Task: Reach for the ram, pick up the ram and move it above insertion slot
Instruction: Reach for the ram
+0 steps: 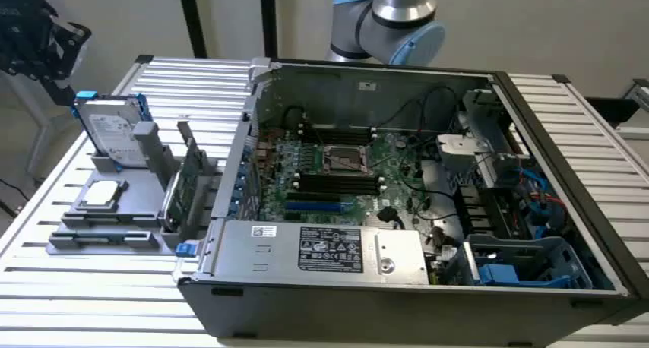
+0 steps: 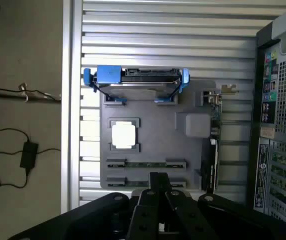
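- Slatted metal table (image 1: 61, 287) carried an open computer case (image 1: 304, 310) and, at the exterior view's left, a grey tray (image 2: 158, 120) of parts.
- On the tray a hard drive (image 2: 133, 75) in a blue frame stood on edge, a square processor chip (image 2: 123, 135) lay flat, and a wider card (image 1: 185, 188) stood upright on the side nearest the case.
- The ram (image 2: 146, 163) stood on its long edge in its cradle, on the far side of the processor chip from the hard drive. It was untouched and well apart from the memory slots (image 1: 335, 183) inside the case.
- The claw (image 2: 159, 181) hung above the ram end of the tray, well clear of it. Its jaws appeared pressed together and held nothing.
- Step judged: the reach, at an early stage, with nothing lifted.
- Recommendation: the jaws should be spread before any descent and set across the stick's thin width. They should be centred along its length and lowered straight, clear of the card. The grip should fall on the board's edges, not on its chips.
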You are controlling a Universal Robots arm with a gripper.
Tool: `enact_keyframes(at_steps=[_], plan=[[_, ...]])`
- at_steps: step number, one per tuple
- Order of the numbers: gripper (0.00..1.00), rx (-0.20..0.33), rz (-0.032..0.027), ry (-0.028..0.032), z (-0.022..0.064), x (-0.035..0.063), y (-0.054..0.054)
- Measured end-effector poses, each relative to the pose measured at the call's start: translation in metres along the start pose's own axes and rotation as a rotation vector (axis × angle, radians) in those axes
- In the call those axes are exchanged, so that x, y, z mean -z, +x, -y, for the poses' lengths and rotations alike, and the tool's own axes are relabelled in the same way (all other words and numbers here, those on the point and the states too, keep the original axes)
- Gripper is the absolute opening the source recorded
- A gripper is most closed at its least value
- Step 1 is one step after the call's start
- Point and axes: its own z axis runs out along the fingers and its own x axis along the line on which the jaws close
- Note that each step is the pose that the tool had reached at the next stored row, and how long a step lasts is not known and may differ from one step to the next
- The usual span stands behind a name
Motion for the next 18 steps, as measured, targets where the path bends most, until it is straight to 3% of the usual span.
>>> enact_keyframes(at_steps=[13,18], plan=[[0.11,0.000,-0.0004,0.0003,0.0014,0.0004,0.000],[0.11,0.000,0.0000,-0.0001,0.0196,-0.0002,-0.002]])
